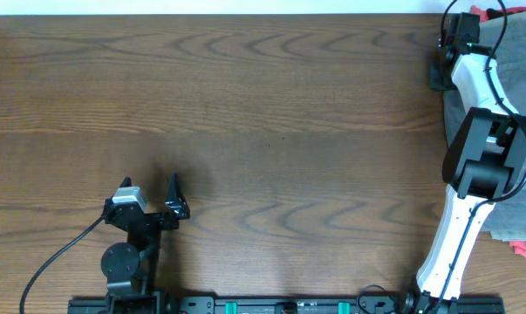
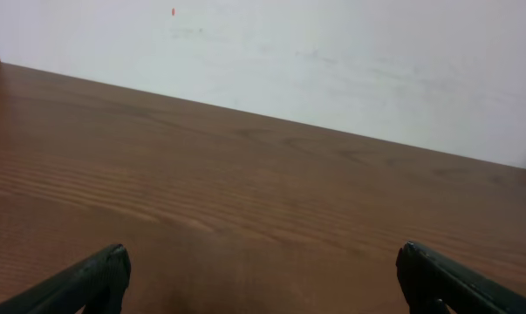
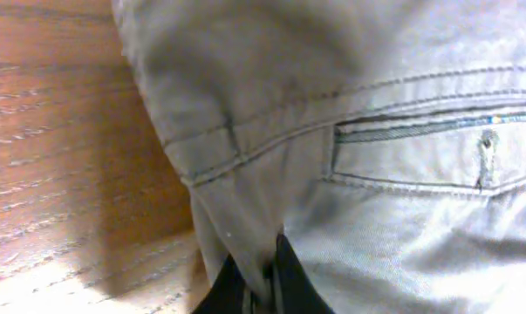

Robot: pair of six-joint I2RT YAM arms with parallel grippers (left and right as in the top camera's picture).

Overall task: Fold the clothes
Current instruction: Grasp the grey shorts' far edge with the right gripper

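Right wrist: shorts (image 3: 376, 201) fill most of the view, grey-olive, pocket (image 3: 428, 131) side up, seams running across; bare surface (image 3: 53, 131) to their left; right end effector (image 3: 256, 283) clenched, fingers nearly together with a ridge of shorts cloth apparently pinched between them, below the pocket.

Overhead: right arm (image 1: 476, 166) reaches to the far right edge of the surface, where grey cloth lies heaped with a red garment (image 1: 488, 12); the shorts sit in that heap, well apart from the middle; left end effector (image 1: 162, 205) near the front left, released, nothing between its fingers.

Left wrist: fingers spread wide over bare wood.

Step in hand, as judged: take the shorts out of the heap and bring them to the open middle. To do it well: lift first so the cloth clears its neighbours; check the pinch holds only the shorts; draw slowly toward centre so the legs trail straight; lay down pocket side flat; bring the left end effector in to take the waistband before any fold.
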